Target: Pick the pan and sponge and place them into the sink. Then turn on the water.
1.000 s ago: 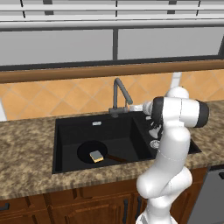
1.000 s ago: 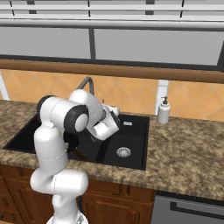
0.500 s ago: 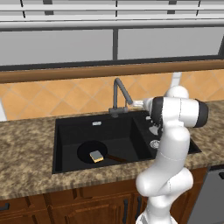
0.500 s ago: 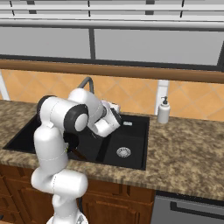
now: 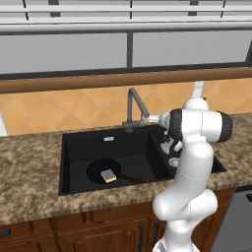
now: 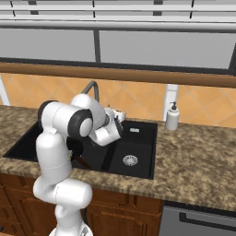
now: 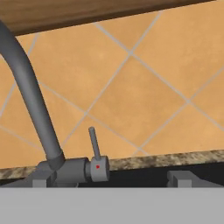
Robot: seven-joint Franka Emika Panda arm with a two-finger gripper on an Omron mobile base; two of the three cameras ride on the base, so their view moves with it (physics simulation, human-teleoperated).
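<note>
The round shallow black frying pan (image 5: 104, 171) already lies on the floor of the large basin of the matte black double-basin sink (image 5: 83, 142), and the small yellow sponge with a grey-blue face (image 5: 109, 175) rests inside the pan, so by my reading only the water is left to do. The robot's hand (image 6: 118, 115) hovers near the base of the dark grey gooseneck faucet (image 5: 134, 107), pointed at the tiled wall behind it; whether it is released or clenched I cannot tell, since its fingertips are hidden low in the hand view. There the thin upright side lever (image 7: 93, 143) stands just beside the faucet's stem, above a small grey cap with a red dot (image 7: 99, 168). To do this step well, the hand should close in level with the lever, meet it near the top, and push it steadily without knocking the spout. Against the frames from a second ago, almost nothing differs: the arm holds nearly the same pose, and the pan and sponge lie where they did.
</note>
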